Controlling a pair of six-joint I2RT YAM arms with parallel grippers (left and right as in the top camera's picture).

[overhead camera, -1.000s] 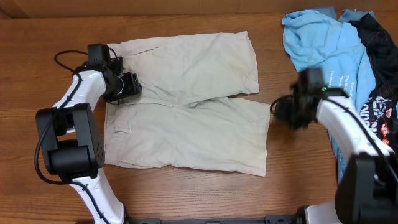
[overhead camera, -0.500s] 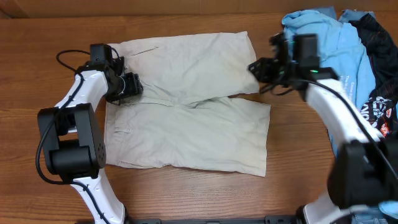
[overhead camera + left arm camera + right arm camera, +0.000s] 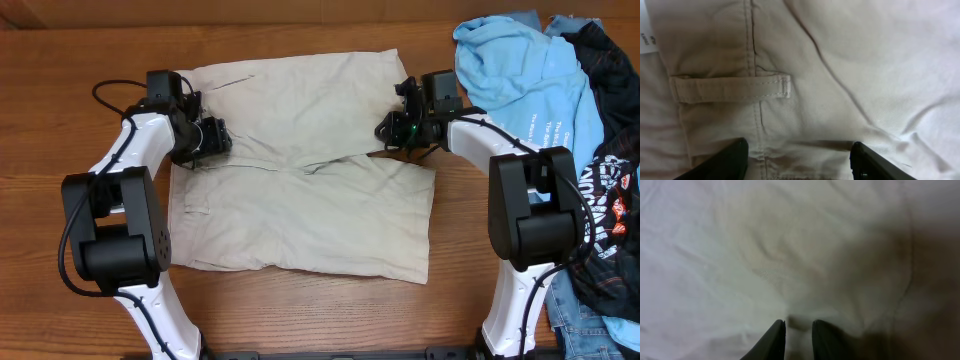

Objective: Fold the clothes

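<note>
The beige shorts (image 3: 300, 180) lie spread flat on the wooden table (image 3: 300, 320), waistband to the left, legs to the right. My left gripper (image 3: 210, 140) rests on the waistband, open, its fingers wide apart over the cloth (image 3: 799, 160) beside a belt loop (image 3: 730, 88). A white label (image 3: 646, 37) peeks in at the left edge. My right gripper (image 3: 388, 130) sits low on the far leg near its hem. Its jaws stand open by a narrow gap (image 3: 799, 335), pressed against the cloth; nothing is clearly pinched.
A light blue T-shirt (image 3: 520, 70) and a black garment with a white graphic (image 3: 610, 150) are heaped at the back right, with denim (image 3: 600, 300) below them. Bare wood borders the shorts at front and back.
My right arm swung in from right of the shorts onto the far leg's hem. The left gripper stayed on the waistband, its jaws a touch wider.
</note>
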